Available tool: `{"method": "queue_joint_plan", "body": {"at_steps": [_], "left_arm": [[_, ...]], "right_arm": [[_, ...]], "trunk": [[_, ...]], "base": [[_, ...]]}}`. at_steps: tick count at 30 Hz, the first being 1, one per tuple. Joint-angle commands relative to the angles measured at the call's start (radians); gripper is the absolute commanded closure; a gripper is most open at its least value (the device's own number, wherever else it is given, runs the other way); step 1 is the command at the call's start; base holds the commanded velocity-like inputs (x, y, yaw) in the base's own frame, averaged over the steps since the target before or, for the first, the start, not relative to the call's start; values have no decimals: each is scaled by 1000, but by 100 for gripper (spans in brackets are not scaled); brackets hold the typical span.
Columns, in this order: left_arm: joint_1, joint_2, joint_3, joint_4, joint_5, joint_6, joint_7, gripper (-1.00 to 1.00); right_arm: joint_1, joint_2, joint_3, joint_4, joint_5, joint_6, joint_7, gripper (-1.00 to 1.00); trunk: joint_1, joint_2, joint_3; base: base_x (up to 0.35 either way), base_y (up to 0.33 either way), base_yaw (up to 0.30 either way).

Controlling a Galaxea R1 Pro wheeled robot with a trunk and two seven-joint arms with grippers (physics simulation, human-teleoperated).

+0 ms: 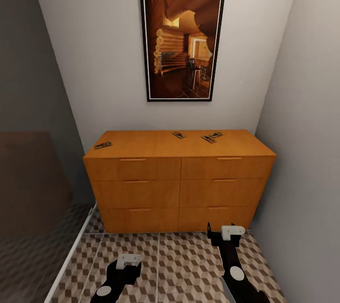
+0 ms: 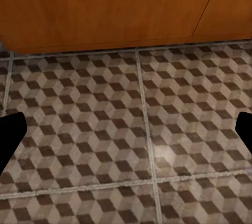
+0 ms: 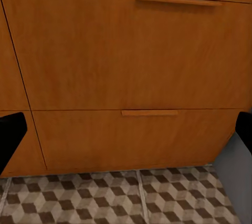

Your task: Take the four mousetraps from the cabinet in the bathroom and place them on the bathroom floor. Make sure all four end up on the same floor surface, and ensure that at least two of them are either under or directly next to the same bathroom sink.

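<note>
Nearest to the camera, in the head view, the two arms reach forward low over the floor (image 1: 179,260), which has tiles with a brown, beige and white cube pattern and pale grout lines. The left gripper (image 1: 128,261) is lower in the picture and closer to the robot; the right gripper (image 1: 225,233) is further forward, close to the foot of the cabinet (image 1: 179,180). Both hold nothing. In the left wrist view the dark fingers (image 2: 10,135) stand at the two edges of the picture, spread wide apart, with only tiles between them and the base of the cabinet beyond. In the right wrist view the fingers (image 3: 11,135) are also spread wide, and between them are the lower drawer fronts with their slim bar handles (image 3: 149,113).

The cabinet is a wide low orange-brown chest with six drawer fronts, all closed. It stands against the back wall, with a grey wall (image 1: 307,128) just beside its right end.

The four mousetraps lie on top of the cabinet. One mousetrap (image 1: 103,145) is near the left front corner, well apart from the others. A second (image 1: 178,135) is near the middle, toward the back. The last two (image 1: 208,139) (image 1: 216,134) lie touching or nearly so, right of the middle.

Above the cabinet a tall dark-framed picture (image 1: 183,40) of a log interior hangs on the back wall.
</note>
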Motion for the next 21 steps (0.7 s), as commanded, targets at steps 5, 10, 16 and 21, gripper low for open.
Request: {"method": "queue_joint_plan", "body": {"at_steps": [5,10,16,21], "left_arm": [[19,11,-27,-30,-13,-10,23,-100],[3,6,-26,-58,-13,-27,26,-100],[0,4,-28,-39,-13,-60,27,-100],[0,0,-25,-11,-13,-88,32,-100]], "right_arm": [[28,27,3,29,28,-16,5,-100],[56,18,4,57,35,-41,9,-100],[90,16,6,91,35,-47,10,-100],[115,26,6,97,37,-46,6,-100]], "trunk": [[0,-1,-1],[0,-1,-1],[0,-1,-1],[0,-1,-1]], "base": [[0,0,0],[0,0,0],[0,0,0],[0,0,0]]}}
